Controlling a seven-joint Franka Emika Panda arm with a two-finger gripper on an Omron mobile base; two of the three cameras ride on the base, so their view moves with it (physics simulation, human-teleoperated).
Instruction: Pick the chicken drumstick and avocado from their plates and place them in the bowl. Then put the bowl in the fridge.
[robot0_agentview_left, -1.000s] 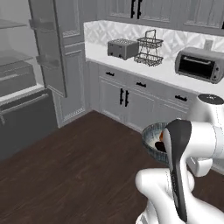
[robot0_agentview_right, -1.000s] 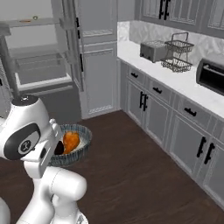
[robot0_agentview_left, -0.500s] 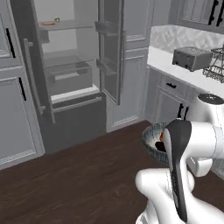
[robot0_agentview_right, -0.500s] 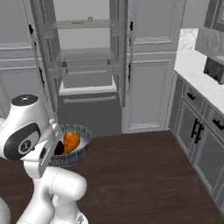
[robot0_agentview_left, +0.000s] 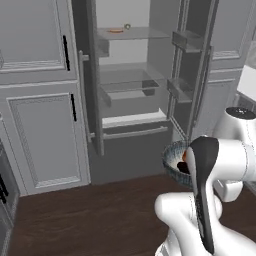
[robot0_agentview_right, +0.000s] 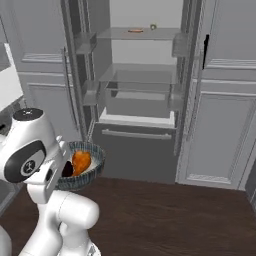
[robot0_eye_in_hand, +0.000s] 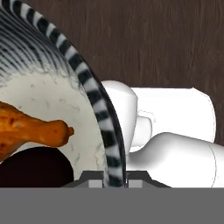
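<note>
My gripper (robot0_eye_in_hand: 114, 178) is shut on the thick rim of the blue-grey striped bowl (robot0_eye_in_hand: 94, 98), held at chest height beside the arm. The orange-brown chicken drumstick (robot0_eye_in_hand: 26, 129) and the dark avocado (robot0_eye_in_hand: 35, 168) lie inside it. From the base, the bowl (robot0_agentview_right: 92, 165) with the drumstick (robot0_agentview_right: 81, 161) hangs over the floor. Seen from the left, the bowl (robot0_agentview_left: 172, 157) is partly behind the arm. The fridge (robot0_agentview_right: 140, 85) stands straight ahead with both doors swung open, and its shelves (robot0_agentview_left: 130, 35) and pulled-out drawer (robot0_agentview_left: 127, 92) are in sight. The plates are out of view.
Light grey panelled cabinets (robot0_agentview_left: 42, 130) (robot0_agentview_right: 222, 130) with black handles flank the fridge. Its open doors (robot0_agentview_left: 92, 75) (robot0_agentview_left: 192, 75) jut toward me. Small items sit on the top shelf (robot0_agentview_right: 135, 31). A white counter corner (robot0_agentview_right: 7, 80) lies at the side, over dark wood floor (robot0_agentview_right: 165, 215).
The whole picture has swung from the counter to face the open fridge, so the base has turned. The bowl with its food stays in my grip, unchanged relative to the arm.
</note>
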